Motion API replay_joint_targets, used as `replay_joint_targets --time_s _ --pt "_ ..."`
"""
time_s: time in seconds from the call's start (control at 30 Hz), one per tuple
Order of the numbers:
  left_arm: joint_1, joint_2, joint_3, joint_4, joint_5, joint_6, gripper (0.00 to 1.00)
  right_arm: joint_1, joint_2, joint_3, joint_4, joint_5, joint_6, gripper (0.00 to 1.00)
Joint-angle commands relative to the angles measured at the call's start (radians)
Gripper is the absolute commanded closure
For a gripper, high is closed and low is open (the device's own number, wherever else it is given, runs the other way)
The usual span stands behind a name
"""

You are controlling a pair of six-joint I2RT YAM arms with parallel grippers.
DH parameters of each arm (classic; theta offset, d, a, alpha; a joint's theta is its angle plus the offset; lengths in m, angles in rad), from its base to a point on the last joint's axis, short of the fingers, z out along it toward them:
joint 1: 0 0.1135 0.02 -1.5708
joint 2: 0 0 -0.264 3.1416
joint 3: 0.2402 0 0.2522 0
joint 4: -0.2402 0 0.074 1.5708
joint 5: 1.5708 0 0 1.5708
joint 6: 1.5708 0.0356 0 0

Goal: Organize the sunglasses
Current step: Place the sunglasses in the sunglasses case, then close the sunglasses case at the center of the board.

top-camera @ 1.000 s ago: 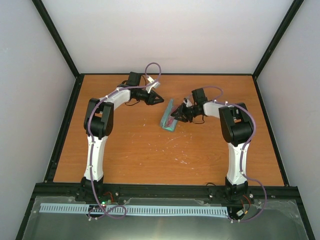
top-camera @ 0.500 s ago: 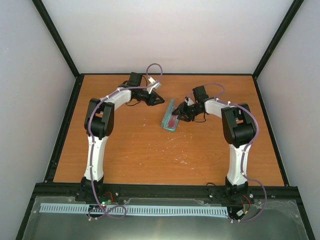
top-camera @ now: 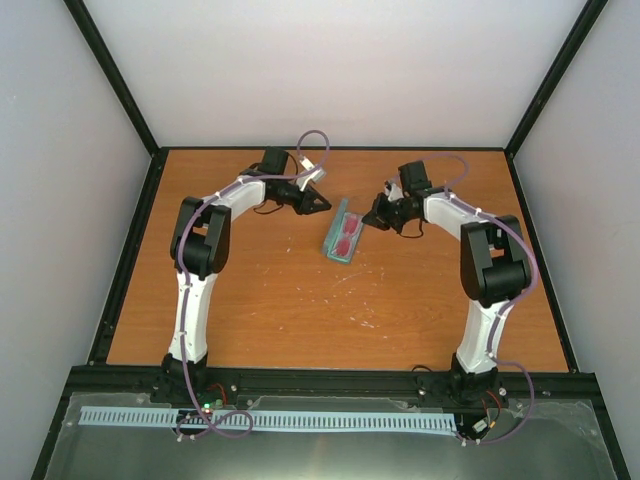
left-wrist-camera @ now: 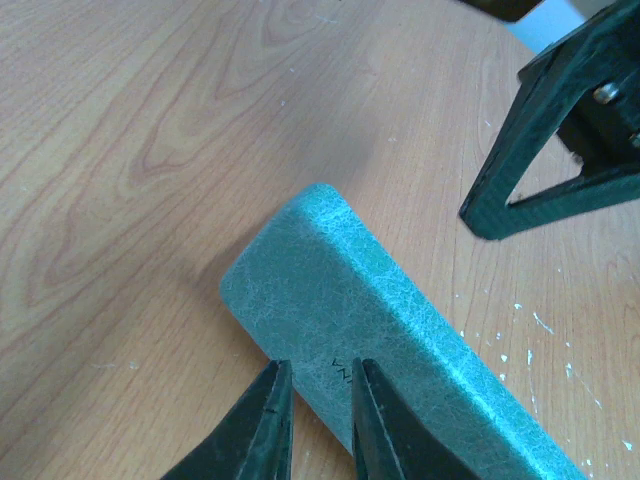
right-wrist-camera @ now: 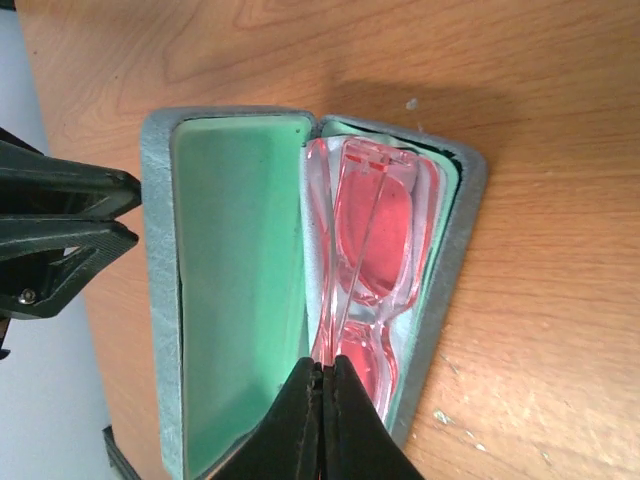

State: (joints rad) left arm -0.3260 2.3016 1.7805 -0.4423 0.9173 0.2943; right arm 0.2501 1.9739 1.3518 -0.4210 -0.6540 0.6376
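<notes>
Right wrist view: the sunglasses (right-wrist-camera: 375, 240) lie inside the open case (right-wrist-camera: 458, 255) on the table (right-wrist-camera: 550, 340), with the lid (right-wrist-camera: 235, 280) folded back beside them. The right jaws are pressed together over the case's near end, holding nothing I can make out. The left jaws are a sliver apart, right behind the lid. Stowing looks done, so next up is closing: that lid needs a steady, square push over the frames.

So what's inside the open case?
The sunglasses lie folded in one half of the case; the other half shows only green lining. Anything under the glasses is covered.
</notes>
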Motion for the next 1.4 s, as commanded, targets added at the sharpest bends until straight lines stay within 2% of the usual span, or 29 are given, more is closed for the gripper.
replay_joint_targets --time_s 0.0,0.27,0.47,0.7,1.37 --pt "-0.011 -0.005 0.003 -0.043 0.015 0.023 0.81 -0.006 -0.053 -0.047 -0.007 0.097 0.003 0.97" --pt "-0.035 0.006 0.002 -0.051 -0.004 0.047 0.81 -0.006 0.031 -0.047 0.001 0.123 0.009 0.97" --pt "-0.055 0.041 0.061 -0.075 -0.010 0.060 0.82 -0.006 0.099 0.021 -0.041 0.126 -0.001 0.97" --pt "-0.077 0.054 0.060 -0.063 -0.015 0.054 0.81 0.009 0.170 0.065 -0.009 0.088 0.007 0.97" --pt "-0.149 0.094 0.035 -0.015 -0.018 0.048 0.81 0.022 0.150 0.047 0.039 0.019 -0.034 0.97"
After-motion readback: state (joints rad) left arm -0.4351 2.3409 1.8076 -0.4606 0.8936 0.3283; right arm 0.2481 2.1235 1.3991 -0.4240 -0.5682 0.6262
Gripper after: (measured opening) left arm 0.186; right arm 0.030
